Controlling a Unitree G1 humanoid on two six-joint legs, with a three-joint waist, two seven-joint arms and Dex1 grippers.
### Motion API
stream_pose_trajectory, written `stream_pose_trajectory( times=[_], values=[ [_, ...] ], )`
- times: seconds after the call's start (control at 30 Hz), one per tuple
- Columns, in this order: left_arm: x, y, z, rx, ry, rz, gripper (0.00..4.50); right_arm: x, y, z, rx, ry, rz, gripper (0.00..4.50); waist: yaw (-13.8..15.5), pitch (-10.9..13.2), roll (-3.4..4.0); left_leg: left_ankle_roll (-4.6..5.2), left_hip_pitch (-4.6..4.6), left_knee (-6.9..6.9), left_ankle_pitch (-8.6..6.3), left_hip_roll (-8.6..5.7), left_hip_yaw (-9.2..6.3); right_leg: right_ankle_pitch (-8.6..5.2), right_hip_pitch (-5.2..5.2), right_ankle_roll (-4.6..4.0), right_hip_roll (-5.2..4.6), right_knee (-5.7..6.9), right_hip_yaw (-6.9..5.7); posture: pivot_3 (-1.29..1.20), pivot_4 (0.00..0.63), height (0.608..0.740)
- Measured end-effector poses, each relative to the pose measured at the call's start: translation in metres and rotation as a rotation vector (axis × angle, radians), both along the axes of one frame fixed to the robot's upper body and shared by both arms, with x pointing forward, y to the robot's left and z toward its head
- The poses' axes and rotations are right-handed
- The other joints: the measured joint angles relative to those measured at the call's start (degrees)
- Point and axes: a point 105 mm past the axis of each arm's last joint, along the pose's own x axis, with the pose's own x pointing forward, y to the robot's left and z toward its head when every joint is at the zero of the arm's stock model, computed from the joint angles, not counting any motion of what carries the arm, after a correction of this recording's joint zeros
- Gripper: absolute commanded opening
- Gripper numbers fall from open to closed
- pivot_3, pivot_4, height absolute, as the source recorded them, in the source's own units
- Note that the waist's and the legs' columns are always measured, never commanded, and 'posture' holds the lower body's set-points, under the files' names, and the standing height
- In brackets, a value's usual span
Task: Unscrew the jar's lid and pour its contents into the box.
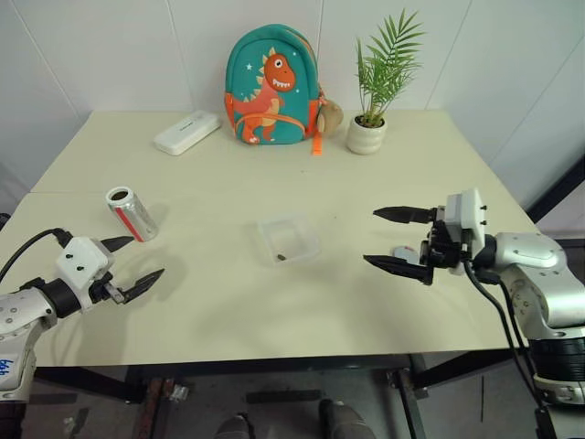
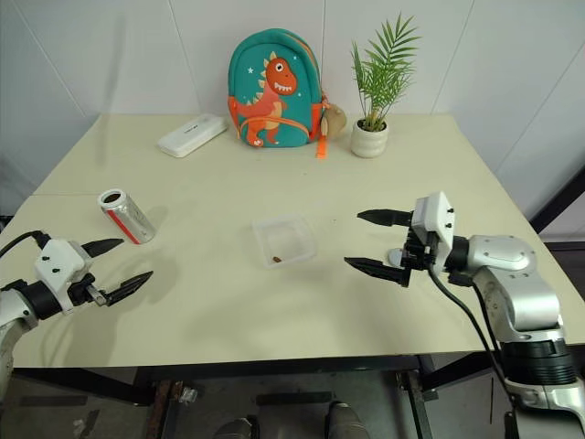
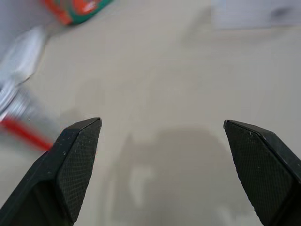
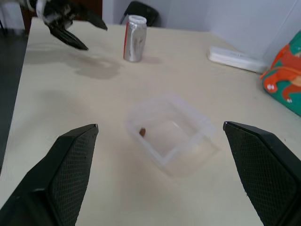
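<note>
Left gripper point(image 1: 146, 258): fingers spread wide, nothing between them, held low over the near left part of the table point(image 1: 228, 315) and aimed forward and toward the centre. Just beyond the farther fingertip, apart from it and slightly to the outer side: the jar point(image 1: 133, 214), standing upright on the table, long axis vertical, top rim bare with no cap on it, red stripe on silver facing the near left side. Right gripper point(image 1: 371, 236): fingers likewise spread wide and empty, pointing leftward and roughly level across the near right part of the table. Straight ahead of those fingertips, near but not touching: the clear plastic box point(image 1: 316, 240), resting flat at the table's centre. Inside the box, against its near wall: one small dark brown bit, taken as the contents point(image 1: 281, 257). Behind the right fingertips, close under that hand: a small pale round piece on the table, probably the lid point(image 1: 403, 251); too small to confirm. Judged state of task: lid off, contents in the box, both main steps complete. Deciding relation for any follow-up: jar far nearer the left gripper, well apart from the right; box and probable lid nearer the right. To re-grip the jar, approach with the left, fingers level on either side of the upright body, and avoid nudging the can sideways, since a slim empty cylinder is likely to tip.
</note>
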Motion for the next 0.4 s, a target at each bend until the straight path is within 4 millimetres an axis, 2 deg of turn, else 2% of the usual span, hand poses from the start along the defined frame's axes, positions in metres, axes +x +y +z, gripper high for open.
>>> stream_pose_trajectory(
  times=[0.1, 0.2, 0.27, 0.4],
  values=[
    [-0.001, -0.013, 0.013, 0.032, -0.020, -0.111, 4.44, 0.004, -0.019, -0.003, -0.032, 0.020, -0.051, 4.50, 0.01, 0.01, 0.02, 0.01, 0.01, -0.10, -0.03, 0.01, 0.02, 0.00, -0.06, 0.02, 0.02, 0.02, 0.00, 0.00, 0.150, 0.740],
    [-0.003, -0.020, 0.015, 0.004, 0.003, -0.167, 4.44, 0.000, -0.028, -0.012, -0.054, 0.044, -0.059, 4.50, -0.38, 0.01, 0.03, 0.09, 0.04, -0.10, -0.13, 0.06, 0.14, 0.12, -0.10, 0.40, 0.11, 0.10, 0.13, 0.00, 0.150, 0.740],
    [-0.003, -0.023, 0.013, -0.016, 0.026, -0.183, 4.44, -0.002, -0.029, -0.016, -0.060, 0.041, -0.055, 4.50, -0.63, 0.02, 0.04, 0.09, 0.04, -0.08, -0.14, 0.07, 0.16, 0.19, -0.13, 0.56, 0.12, 0.15, 0.15, 0.00, 0.150, 0.740],
    [-0.006, -0.026, 0.010, -0.035, 0.065, -0.203, 4.44, -0.006, -0.016, -0.015, -0.032, 0.000, -0.023, 4.50, -1.40, 0.02, 0.03, 0.09, 0.05, 0.05, -0.14, 0.08, 0.17, 0.17, -0.11, 0.53, 0.13, 0.21, 0.21, 0.00, 0.150, 0.740]
  ],
)
